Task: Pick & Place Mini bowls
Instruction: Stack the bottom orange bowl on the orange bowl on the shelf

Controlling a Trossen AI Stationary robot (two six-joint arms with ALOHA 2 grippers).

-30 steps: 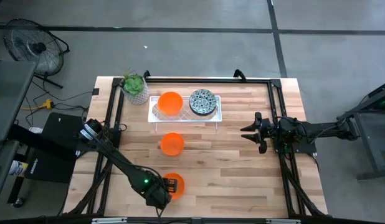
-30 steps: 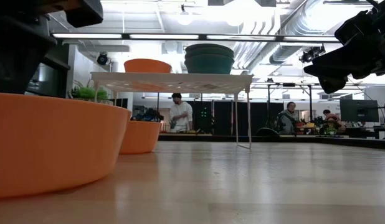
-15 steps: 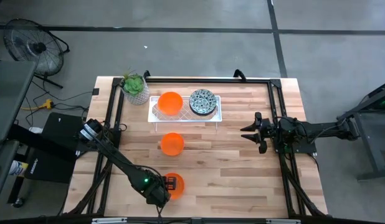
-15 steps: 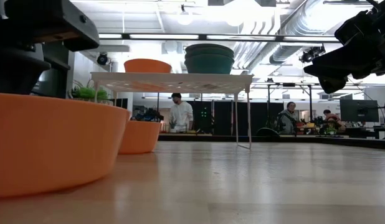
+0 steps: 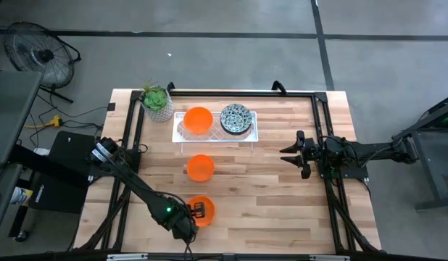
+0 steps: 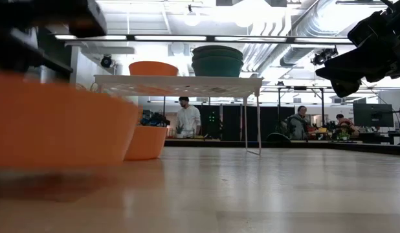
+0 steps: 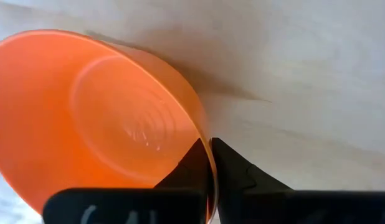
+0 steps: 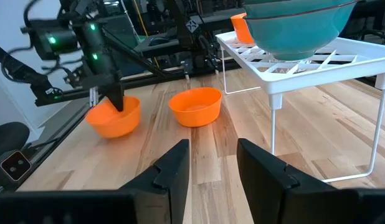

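My left gripper (image 5: pixel 196 212) is shut on an orange mini bowl (image 5: pixel 204 209) near the table's near edge; this bowl also shows in the left wrist view (image 7: pixel 99 118). A second orange bowl (image 5: pixel 201 167) rests on its base mid-table. A third orange bowl (image 5: pixel 198 119) and a stack of patterned bowls (image 5: pixel 236 118) stand on the white rack (image 5: pixel 215 135). My right gripper (image 5: pixel 293 154) hovers open at the table's right, holding nothing. My left gripper pinches the orange bowl's rim (image 7: pixel 207 146) on the side toward the table's left, one finger inside the bowl and one outside. The fingers (image 8: pixel 116 99) come from above, pointing down. In the low view the bowl (image 6: pixel 57 123) sits a little above the wood, its shadow beneath it.
A potted green plant (image 5: pixel 157 101) stands at the far left corner beside the rack. Bare wood lies between the mid-table bowl and my right gripper (image 8: pixel 211 165). People stand in the room beyond the table's far edge.
My left gripper has shut on the orange bowl's rim and risen slightly. The bowl has come up off the table a little with it.
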